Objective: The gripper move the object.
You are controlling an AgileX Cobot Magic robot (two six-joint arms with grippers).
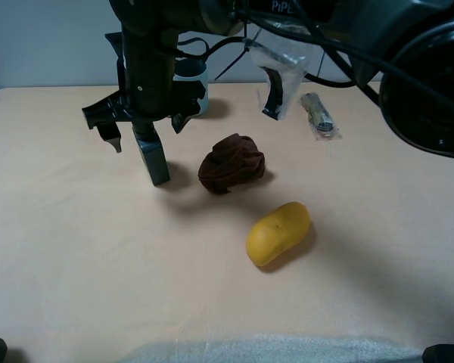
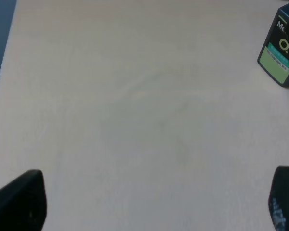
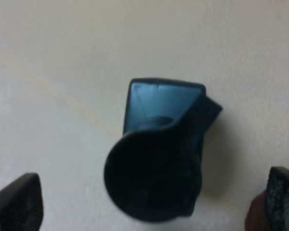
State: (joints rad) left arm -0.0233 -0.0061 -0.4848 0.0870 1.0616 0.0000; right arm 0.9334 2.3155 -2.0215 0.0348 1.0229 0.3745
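Note:
The dark green bottle (image 1: 154, 160) stands upright on the table, left of centre. My right gripper (image 1: 145, 128) reaches across from the right and hangs directly above it, jaws open, one finger on each side of the bottle's top, not touching it. In the right wrist view the bottle (image 3: 164, 101) shows from above with its black cap nearest the camera, between the open fingertips of the gripper (image 3: 149, 202). My left gripper (image 2: 154, 202) is open and empty over bare table; the bottle with its light green label (image 2: 279, 53) stands well ahead of it. The left gripper does not show in the exterior view.
A crumpled brown cloth (image 1: 231, 163) lies just right of the bottle. A yellow fruit (image 1: 278, 233) lies nearer the front. A teal cup (image 1: 194, 85) stands behind the arm. A wrapped item (image 1: 318, 114) lies at the back right. Clear plastic wrap (image 1: 284, 72) hangs from the arm.

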